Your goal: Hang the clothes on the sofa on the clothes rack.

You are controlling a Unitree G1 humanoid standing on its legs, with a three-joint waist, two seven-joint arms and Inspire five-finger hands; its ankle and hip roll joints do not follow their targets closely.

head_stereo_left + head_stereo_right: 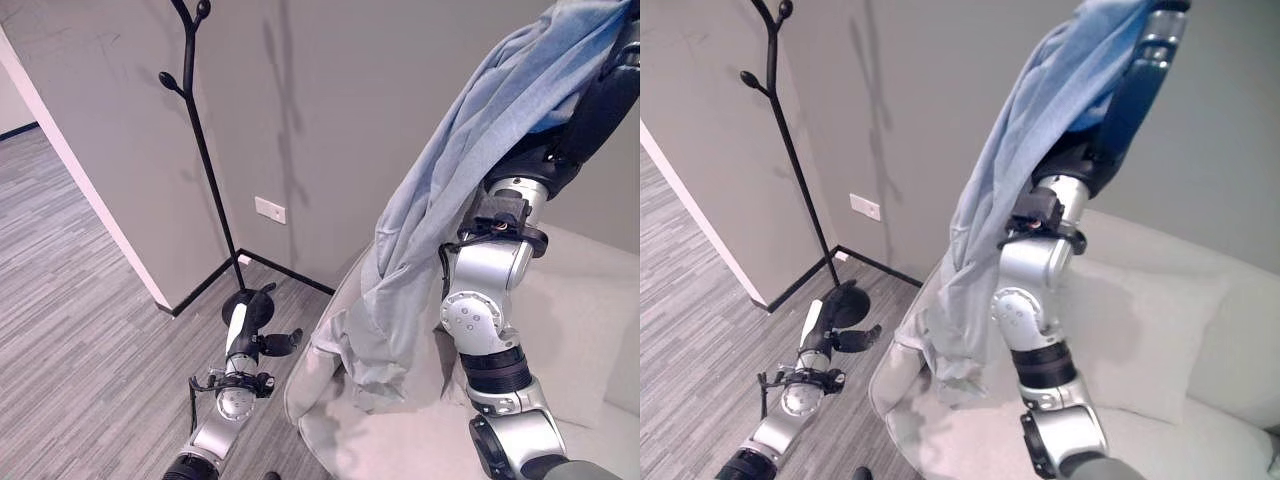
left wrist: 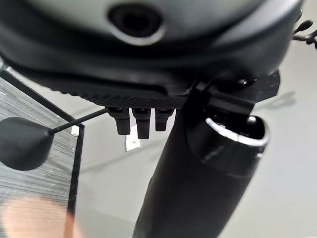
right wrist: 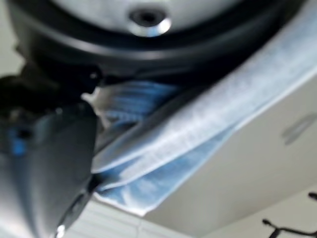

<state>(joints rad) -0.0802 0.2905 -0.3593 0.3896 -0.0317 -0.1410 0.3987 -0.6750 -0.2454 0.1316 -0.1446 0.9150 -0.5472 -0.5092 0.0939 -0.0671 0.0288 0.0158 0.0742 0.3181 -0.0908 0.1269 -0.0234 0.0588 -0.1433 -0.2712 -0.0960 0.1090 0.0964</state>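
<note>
Right hand (image 1: 1140,85) grips soft blue garment (image 1: 1010,190) — draped (folds hanging).

Blue garment (image 1: 450,190) over raised right hand (image 1: 600,100)

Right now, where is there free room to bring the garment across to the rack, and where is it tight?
The gap before the grey wall, between the black clothes rack and the hanging blue garment, looks free. The rack's upper pegs are bare. It is crowded on the sofa, where the garment drapes from the raised right hand.
</note>
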